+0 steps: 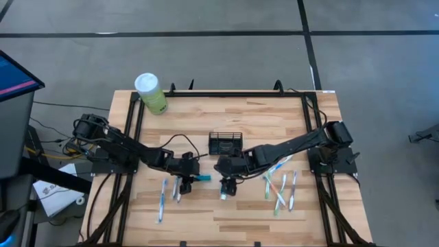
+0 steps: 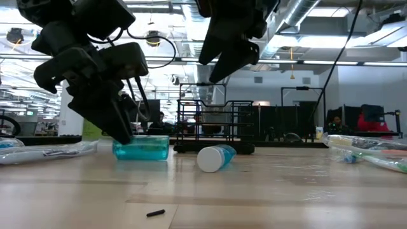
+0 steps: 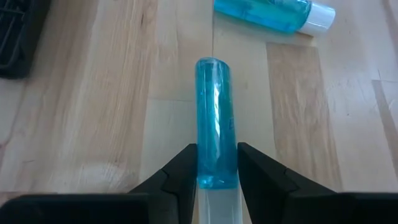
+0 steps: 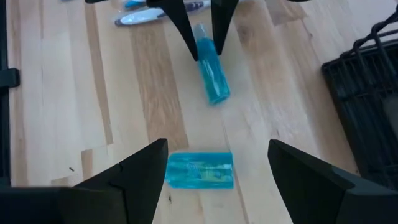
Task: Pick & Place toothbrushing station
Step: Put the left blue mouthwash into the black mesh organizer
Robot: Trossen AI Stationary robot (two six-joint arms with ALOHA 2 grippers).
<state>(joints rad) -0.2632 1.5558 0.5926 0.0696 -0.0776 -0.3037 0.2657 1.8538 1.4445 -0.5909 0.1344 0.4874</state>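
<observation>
Your left gripper (image 3: 217, 171) is clamped on a blue bottle (image 3: 216, 118) lying on the tabletop (image 1: 260, 116). Your right gripper (image 4: 217, 163) hangs apart over another blue bottle (image 4: 199, 169), beside the caddy (image 1: 225, 143).

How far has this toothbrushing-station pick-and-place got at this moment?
Nothing visibly stowed yet: the caddy looks empty from above. In hand: the left tool is closed on a blue bottle lying on the table, not lifted. The right tool hangs open over a second blue bottle. Left: both bottles, plus the toothbrushes scattered on the table.
</observation>
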